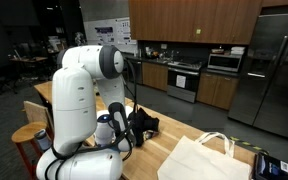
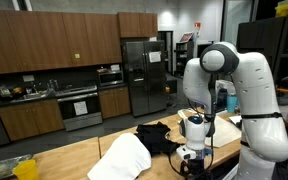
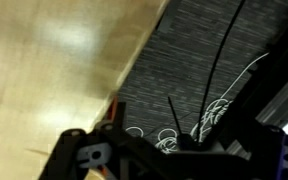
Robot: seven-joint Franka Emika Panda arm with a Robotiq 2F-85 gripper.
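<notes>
In the wrist view the pale wooden bench is filling the left. Its edge is running on a slant from upper right to lower left, and a dark grey striped surface is lying beyond it, crossed by thin black cables. So I am working close to a drop-off, with open board only on the left.

In an exterior view the bench top is stretching away to the left. Behind it, from left to right, dark brown wooden cabinets, a steel oven range and a tall steel refrigerator are lining the far wall, well apart from me.

On the bench a white cloth is lying to the right of a yellow cup. The black crumpled cloth is sitting next, near the bench's middle. My claw is hanging low just to the right of that cloth, beside it rather than over it; I cannot tell whether they are touching. I am keeping the claw released, jaws spread wide and grasping nothing.
</notes>
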